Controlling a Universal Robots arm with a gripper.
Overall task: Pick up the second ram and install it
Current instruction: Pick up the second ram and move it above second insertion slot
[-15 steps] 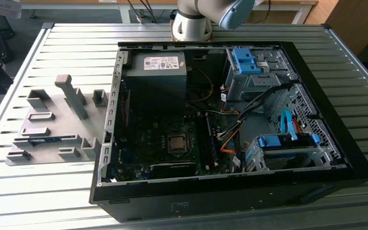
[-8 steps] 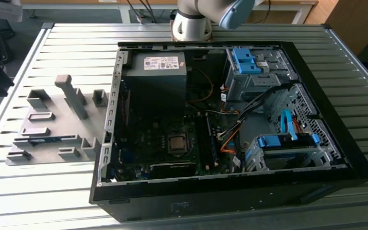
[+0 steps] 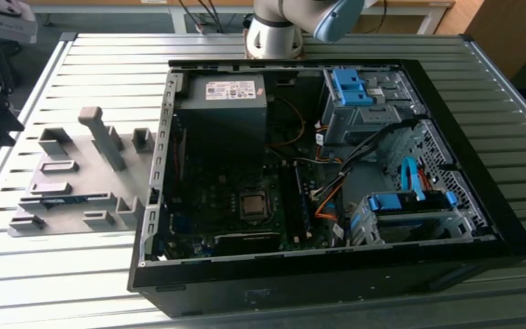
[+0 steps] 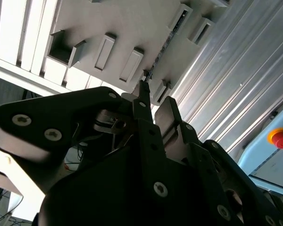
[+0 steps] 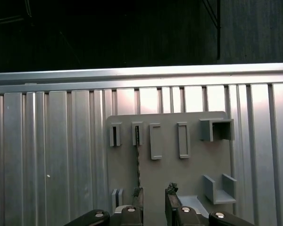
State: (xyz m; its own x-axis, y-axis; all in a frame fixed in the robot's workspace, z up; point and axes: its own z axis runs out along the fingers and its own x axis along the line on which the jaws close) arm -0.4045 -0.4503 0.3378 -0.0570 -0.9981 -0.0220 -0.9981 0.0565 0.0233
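The second ram (image 3: 62,200) is a thin blue stick that stands on edge in a slot of the grey holder plate (image 3: 90,161), at the exterior view's left beside the open computer case (image 3: 482,205). In both wrist views it shows as a narrow dark line (image 5: 137,162) (image 4: 167,40) running across the plate. My gripper (image 5: 154,193) (image 4: 154,101) hangs above the plate, open, with nothing between its fingers. One fingertip (image 5: 137,194) lines up with the near end of the stick, apart from it. The arm's wrist (image 3: 7,20) shows at the exterior view's top left.
Inside the case lie the motherboard with the processor socket (image 3: 254,204), the long memory slots (image 3: 298,202), loose cables and blue drive-bay latches (image 3: 350,86). The plate carries several grey brackets (image 5: 216,129). The ribbed metal table (image 3: 519,144) ends just beyond the plate.
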